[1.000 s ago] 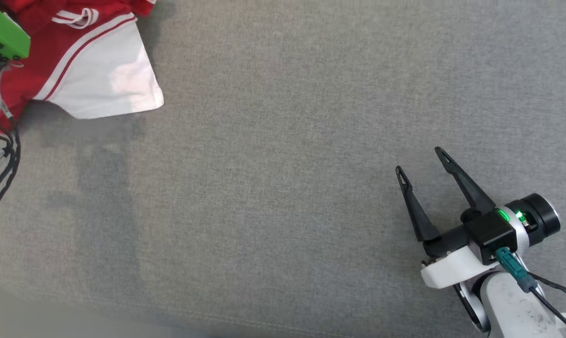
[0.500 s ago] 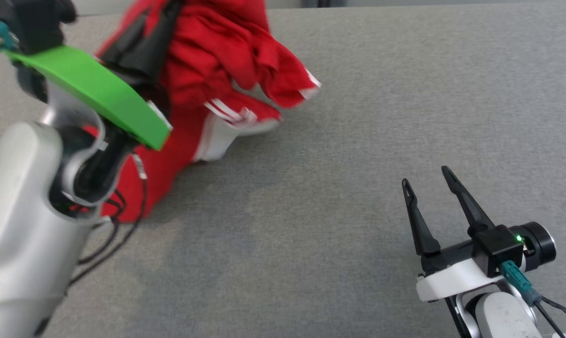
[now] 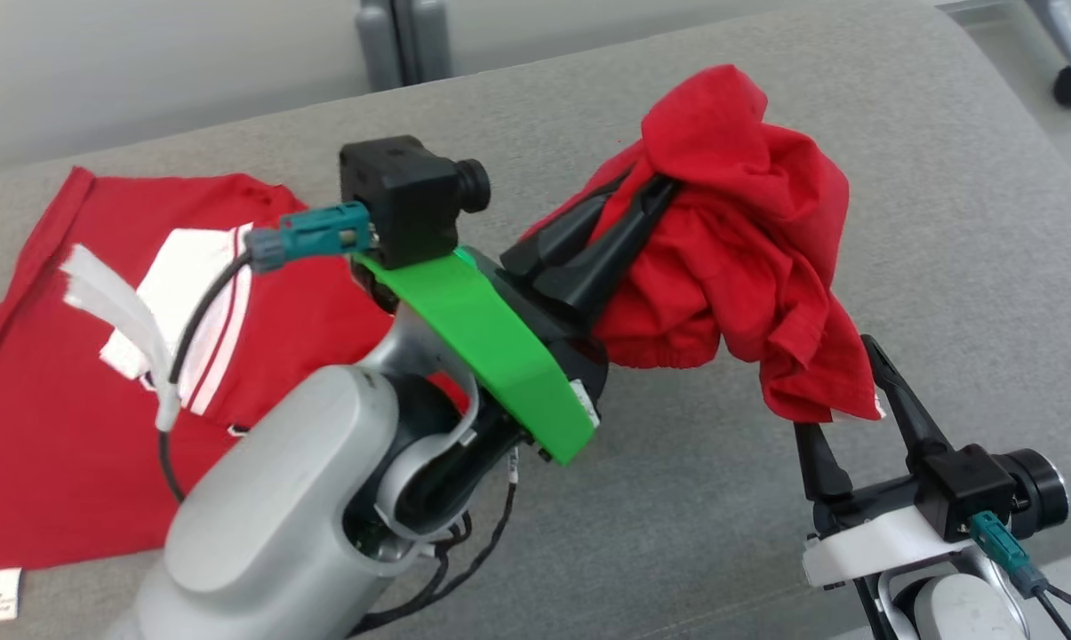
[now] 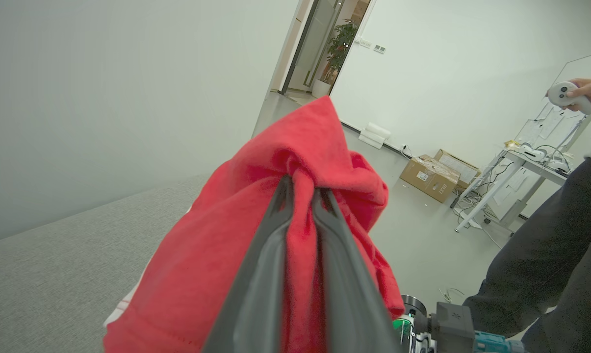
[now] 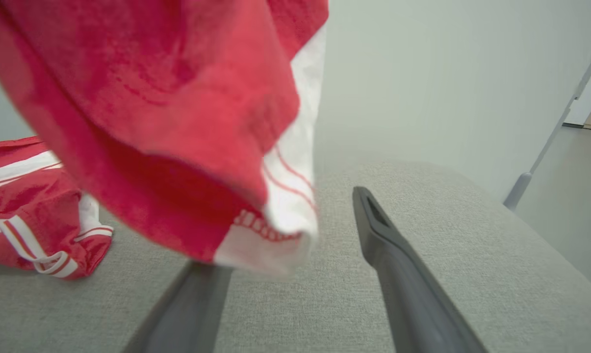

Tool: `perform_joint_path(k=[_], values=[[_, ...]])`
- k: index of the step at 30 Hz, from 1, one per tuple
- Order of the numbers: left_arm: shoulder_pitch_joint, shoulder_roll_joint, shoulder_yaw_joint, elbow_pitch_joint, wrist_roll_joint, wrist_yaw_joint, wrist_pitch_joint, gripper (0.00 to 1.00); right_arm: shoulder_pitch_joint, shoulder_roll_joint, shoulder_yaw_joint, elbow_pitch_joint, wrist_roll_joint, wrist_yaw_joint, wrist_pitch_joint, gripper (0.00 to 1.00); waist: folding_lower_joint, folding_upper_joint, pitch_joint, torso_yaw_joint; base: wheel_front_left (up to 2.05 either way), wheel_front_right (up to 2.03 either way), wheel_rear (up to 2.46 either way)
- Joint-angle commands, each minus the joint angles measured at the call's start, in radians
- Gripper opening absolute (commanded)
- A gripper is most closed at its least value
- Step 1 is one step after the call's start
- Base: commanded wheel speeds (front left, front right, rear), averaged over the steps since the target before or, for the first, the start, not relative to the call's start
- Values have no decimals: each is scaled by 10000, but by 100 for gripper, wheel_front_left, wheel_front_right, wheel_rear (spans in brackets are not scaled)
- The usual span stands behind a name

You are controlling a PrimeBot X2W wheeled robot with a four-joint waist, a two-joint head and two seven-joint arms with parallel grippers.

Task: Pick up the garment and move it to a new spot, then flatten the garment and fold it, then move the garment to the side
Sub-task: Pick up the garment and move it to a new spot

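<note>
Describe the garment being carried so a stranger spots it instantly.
Find the grey cushioned surface. Above its middle, the left gripper clamps a bunched red garment. Unlike the flat red garment at left, it hangs in mid-air.

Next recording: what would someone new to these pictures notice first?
The bunched red cloth garment with white trim, pinched in the shut left gripper and raised over the grey fabric surface, mid-frame in the head view. Its hem dangles over the open right gripper at lower right. At far left a second red garment with white panels lies spread flat.
</note>
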Motion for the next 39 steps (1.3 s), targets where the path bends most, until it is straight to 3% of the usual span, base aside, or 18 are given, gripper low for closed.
perform_joint_path(k=[1,6,21,22,23,24,25,28,31,39], values=[[349,-82,-130,243,109,38,-113,0,182,8,-42,-23,104,-14,-31,100,0,-1,-195,-809,0,0,0],[938,-329,-625,1602,562,37,-717,0,307,9,-131,-54,287,-14,-31,100,0,-1,-94,-934,0,0,0],[1951,-1493,-1983,6782,1757,-1035,-3557,0,225,4,57,150,185,-14,-31,100,0,-1,-344,-263,0,0,0],[1945,-1549,-2044,6933,1808,-1150,-3762,12,224,4,69,161,166,-14,-31,100,0,-1,-367,-234,0,0,0],[1968,-1604,-2081,7088,1759,-1289,-3982,47,208,4,93,165,130,-14,-31,100,0,-1,-390,-202,0,0,0],[2012,-1637,-2085,7215,1677,-1375,-4106,61,188,4,106,167,102,-14,-31,100,0,-1,-404,-179,0,0,0],[2045,-1672,-2118,7360,1624,-1457,-4205,100,166,4,117,167,79,-14,-31,100,0,-1,-420,-148,0,0,0],[2067,-1765,-2062,7509,1577,-1556,-4486,100,168,4,109,187,22,-14,-31,100,0,-1,-510,-79,0,0,0],[2118,-1750,-1843,7389,1912,-1253,-4707,100,219,4,119,205,-7,-14,-31,100,0,-1,-631,-66,0,0,0],[2076,-487,-1065,7301,2754,681,-4396,100,424,6,81,99,9,-14,-31,100,0,-1,-665,-15,0,0,0]])
